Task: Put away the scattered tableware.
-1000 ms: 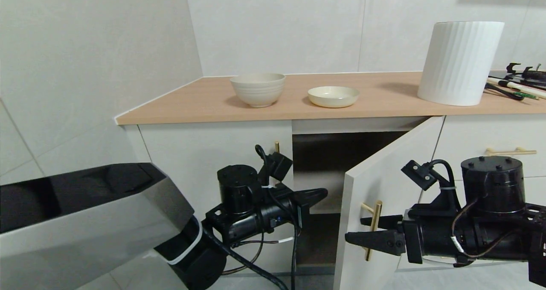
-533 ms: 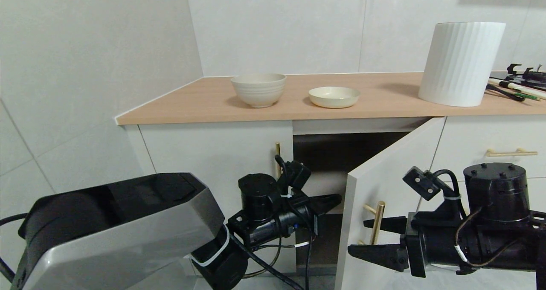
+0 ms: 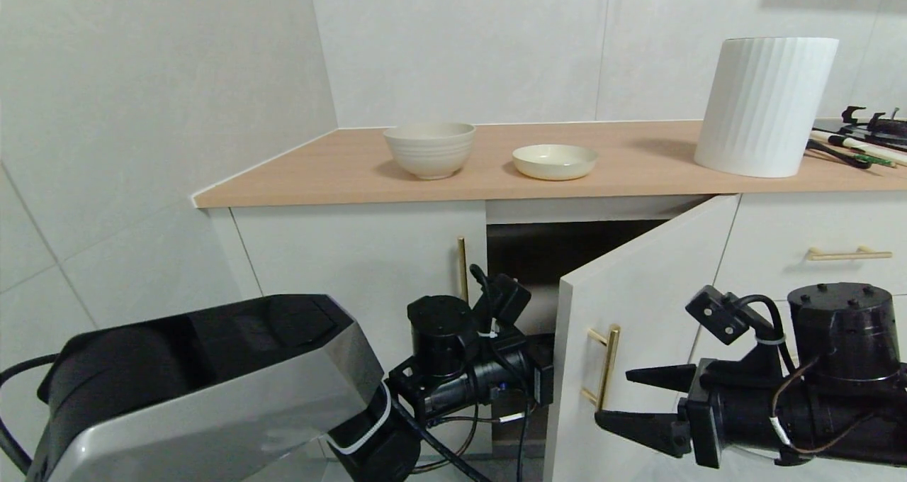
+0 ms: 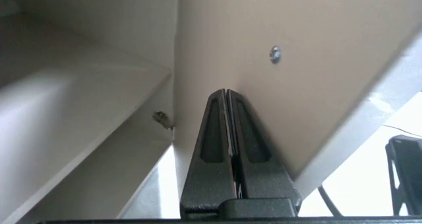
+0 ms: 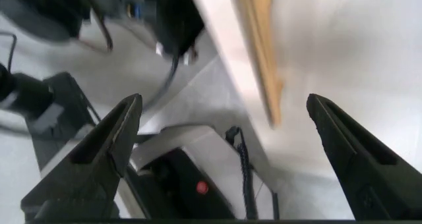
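A cream bowl (image 3: 429, 149) and a shallow cream dish (image 3: 555, 161) stand on the wooden counter (image 3: 319, 177). Below them a white cabinet door (image 3: 638, 305) stands partly open, showing a dark cabinet opening (image 3: 538, 255). My left gripper (image 4: 226, 95) is shut and empty, its tip against the door's inner face (image 4: 310, 33); in the head view the door's edge hides its fingers. My right gripper (image 3: 615, 398) is open in front of the door, with the door's gold handle (image 3: 602, 368) level with its fingertips. The right wrist view has that handle (image 5: 264, 46) between and beyond the open fingers (image 5: 125, 132).
A tall white ribbed container (image 3: 765, 105) stands on the counter at the right, with utensils (image 3: 854, 149) beside it. A drawer with a gold handle (image 3: 849, 254) is right of the open door. A tiled wall closes off the left. A shelf (image 4: 79, 105) runs inside the cabinet.
My left gripper has moved right, behind the door's edge. The door has swung a little toward closed. My right gripper has drawn back to the right and lower, away from the handle.
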Robot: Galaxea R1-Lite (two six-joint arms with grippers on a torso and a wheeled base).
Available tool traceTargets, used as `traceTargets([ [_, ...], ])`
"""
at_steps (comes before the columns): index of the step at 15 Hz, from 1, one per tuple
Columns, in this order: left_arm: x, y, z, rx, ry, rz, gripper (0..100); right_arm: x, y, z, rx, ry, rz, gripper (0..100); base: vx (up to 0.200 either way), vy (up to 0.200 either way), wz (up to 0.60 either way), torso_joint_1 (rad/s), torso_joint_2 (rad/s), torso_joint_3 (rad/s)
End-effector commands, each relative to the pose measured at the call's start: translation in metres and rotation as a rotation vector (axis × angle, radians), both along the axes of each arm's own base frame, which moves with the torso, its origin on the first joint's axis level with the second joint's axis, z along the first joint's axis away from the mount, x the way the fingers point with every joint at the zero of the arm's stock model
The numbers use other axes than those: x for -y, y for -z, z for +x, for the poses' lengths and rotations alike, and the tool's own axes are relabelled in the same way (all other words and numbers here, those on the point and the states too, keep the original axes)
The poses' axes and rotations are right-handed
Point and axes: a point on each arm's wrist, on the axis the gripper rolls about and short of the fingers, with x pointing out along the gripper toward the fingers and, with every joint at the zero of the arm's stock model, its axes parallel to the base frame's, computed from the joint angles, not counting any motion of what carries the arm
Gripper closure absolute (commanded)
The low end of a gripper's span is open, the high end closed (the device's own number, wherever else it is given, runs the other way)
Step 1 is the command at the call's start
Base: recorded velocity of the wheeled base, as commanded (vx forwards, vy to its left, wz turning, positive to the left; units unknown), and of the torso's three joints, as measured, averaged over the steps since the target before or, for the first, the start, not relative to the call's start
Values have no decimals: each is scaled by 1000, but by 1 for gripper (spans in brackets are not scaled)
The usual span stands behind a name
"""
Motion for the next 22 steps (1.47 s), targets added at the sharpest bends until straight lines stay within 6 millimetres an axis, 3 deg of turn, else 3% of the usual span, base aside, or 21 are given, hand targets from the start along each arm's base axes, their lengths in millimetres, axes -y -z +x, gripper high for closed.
traceTargets([
  [1, 0, -4, -1, 8, 0, -8, 100, 5, 3, -10, -11, 0, -7, 0, 0, 0, 0, 0, 0, 0],
  [3, 0, -6, -1, 10, 3, -10, 100, 13, 7, -25, -25, 0, -14, 0, 0, 0, 0, 0, 0, 0],
  [8, 1, -7, -2, 8, 5, -8, 100, 22, 8, -42, -22, -2, -12, 0, -40, 0, 0, 1, 0, 0],
  [13, 8, -7, 4, -9, 6, 0, 100, 23, 11, -44, -31, -5, -18, 0, -200, 0, 0, 2, 4, 1],
  [22, 28, -10, 27, -61, 9, 48, 100, 23, 12, -45, -35, -5, -20, 0, 0, 0, 0, 0, 0, 0],
])
